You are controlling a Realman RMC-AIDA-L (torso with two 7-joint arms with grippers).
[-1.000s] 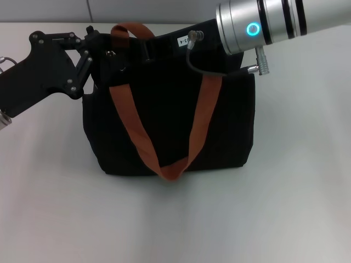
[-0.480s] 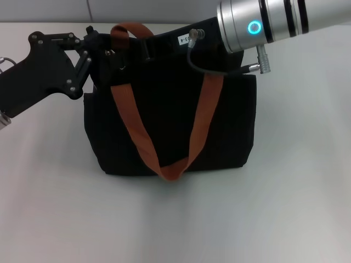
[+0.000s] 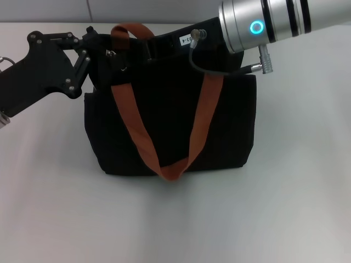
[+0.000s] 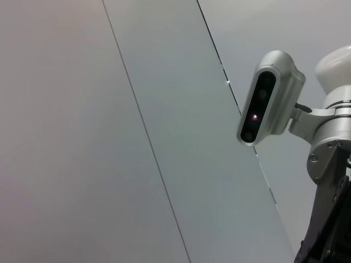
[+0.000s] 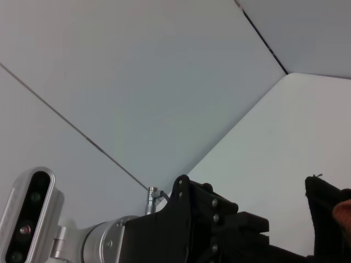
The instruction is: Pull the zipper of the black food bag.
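At the black food bag's top left, both grippers.

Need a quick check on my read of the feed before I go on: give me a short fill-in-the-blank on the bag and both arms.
1. The black food bag rests on a ____ table.
2. Its strap handles are rust-____ in colour.
3. The left gripper is at the bag's top ____ corner in the head view.
4. The ring light on the right arm glows ____.

Missing words: white; brown; left; blue
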